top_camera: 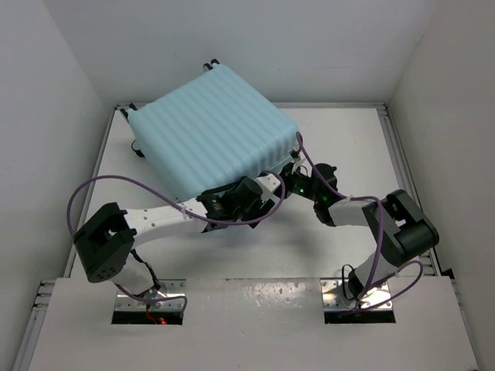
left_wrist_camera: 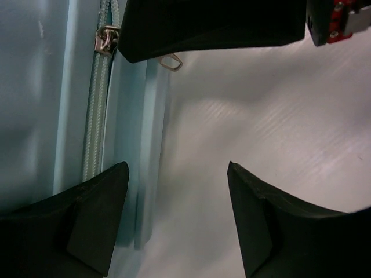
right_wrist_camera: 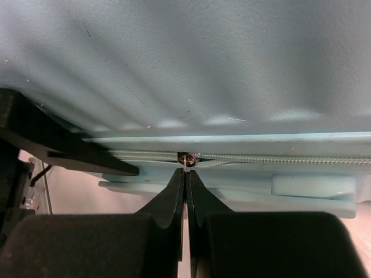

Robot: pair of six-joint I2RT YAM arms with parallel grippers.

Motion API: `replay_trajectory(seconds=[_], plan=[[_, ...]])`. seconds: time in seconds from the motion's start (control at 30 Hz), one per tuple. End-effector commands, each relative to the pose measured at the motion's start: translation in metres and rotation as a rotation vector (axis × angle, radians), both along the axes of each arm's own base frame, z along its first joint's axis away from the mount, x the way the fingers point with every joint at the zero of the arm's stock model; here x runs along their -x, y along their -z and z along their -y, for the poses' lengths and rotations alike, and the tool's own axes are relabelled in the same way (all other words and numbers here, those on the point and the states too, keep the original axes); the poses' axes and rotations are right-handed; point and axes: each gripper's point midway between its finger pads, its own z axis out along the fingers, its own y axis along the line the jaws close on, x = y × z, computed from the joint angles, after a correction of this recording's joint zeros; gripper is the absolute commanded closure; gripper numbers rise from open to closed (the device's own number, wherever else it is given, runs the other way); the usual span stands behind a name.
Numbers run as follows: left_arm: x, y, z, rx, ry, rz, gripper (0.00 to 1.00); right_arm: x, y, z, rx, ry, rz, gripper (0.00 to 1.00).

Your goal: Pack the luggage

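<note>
The luggage [top_camera: 213, 127], a pale aqua ribbed hard-shell case, lies closed and flat at the back left of the table. Its zipper [right_wrist_camera: 278, 159] runs along the near side edge. My right gripper [right_wrist_camera: 185, 172] is shut on the small metal zipper pull [right_wrist_camera: 186, 160] at that edge; from above it sits at the case's front right corner [top_camera: 292, 176]. My left gripper [left_wrist_camera: 177, 168] stands open just beside it, over bare table, with the case's side wall [left_wrist_camera: 35, 104] and zipper [left_wrist_camera: 95, 116] by its left finger. Nothing is between its fingers.
White walls [top_camera: 54, 116] enclose the table [top_camera: 348, 147] on the left, back and right. Purple cables [top_camera: 116, 182] loop from both arms. The right gripper's black finger [left_wrist_camera: 214, 23] crosses the top of the left wrist view, close ahead of the left gripper.
</note>
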Motion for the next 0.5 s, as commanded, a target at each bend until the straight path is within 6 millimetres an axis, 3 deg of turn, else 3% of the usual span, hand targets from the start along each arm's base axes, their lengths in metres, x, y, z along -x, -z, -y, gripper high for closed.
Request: replay_trajectory(seconds=[0.0,0.13,0.23,0.27,0.47], plan=[[-0.039,-0.012,-0.011,-0.026,-0.141,0.131,0.25,-0.016,-0.025,0.000,-0.024,0.013,0.089,1.00],[-0.048,0.009,-0.014,-0.070,-0.172,0.128,0.25,-0.012,-0.024,0.000,-0.027,-0.002,0.090,1.00],[-0.047,0.025,-0.018,-0.101,-0.171,0.099,0.33,-0.008,-0.022,0.001,-0.028,-0.014,0.095,1.00],[-0.043,0.035,-0.019,-0.117,-0.160,0.080,0.43,-0.009,-0.021,0.001,-0.026,-0.011,0.093,1.00],[-0.037,0.052,-0.029,-0.133,-0.133,0.035,0.75,-0.009,-0.012,0.006,0.013,-0.004,0.108,1.00]])
